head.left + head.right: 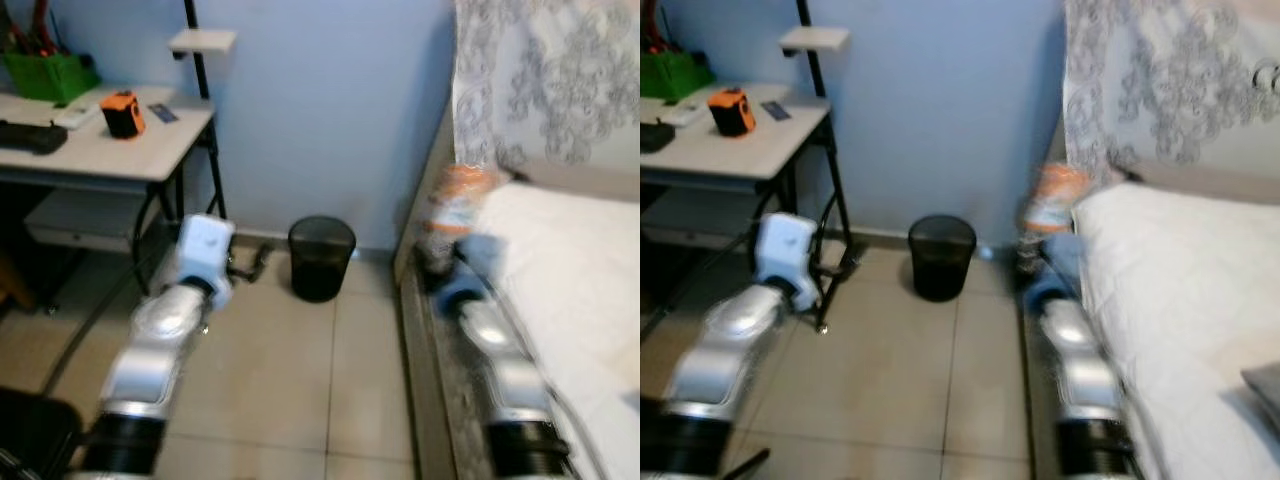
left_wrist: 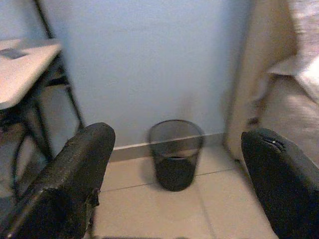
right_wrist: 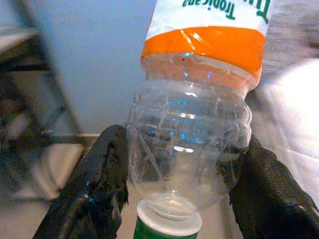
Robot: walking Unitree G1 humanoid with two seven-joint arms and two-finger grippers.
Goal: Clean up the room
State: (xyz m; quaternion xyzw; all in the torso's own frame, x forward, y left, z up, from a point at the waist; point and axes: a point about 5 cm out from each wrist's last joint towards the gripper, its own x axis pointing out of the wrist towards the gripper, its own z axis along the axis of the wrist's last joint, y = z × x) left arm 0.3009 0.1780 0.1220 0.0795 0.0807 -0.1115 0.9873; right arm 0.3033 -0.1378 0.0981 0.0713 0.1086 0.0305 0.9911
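The empty plastic bottle (image 3: 192, 124) is clamped across its clear shoulder between the two black fingers (image 3: 92, 191) of the right gripper (image 3: 174, 184), which are closed on it from both sides. The grip sits just behind the green cap, presumably because the ribbed shoulder gives a firm seat and leaves the orange-labelled body free. In the wrist view the bottle's long axis runs across the fingers, cap pointing down and base up; in the head views it appears blurred, roughly upright, held at the near left edge of the bed (image 1: 570, 290), above the floor gap. Judged from the task, it is held as rubbish for disposal. The black mesh wastebasket (image 1: 321, 258) stands on the tiles against the blue wall, to the left of the bottle and apart from it. The left gripper (image 2: 174, 174) is raised with its fingers spread wide and empty, aimed at the wastebasket. Farther left stands a desk (image 1: 120, 150) carrying an orange object (image 1: 122, 113).
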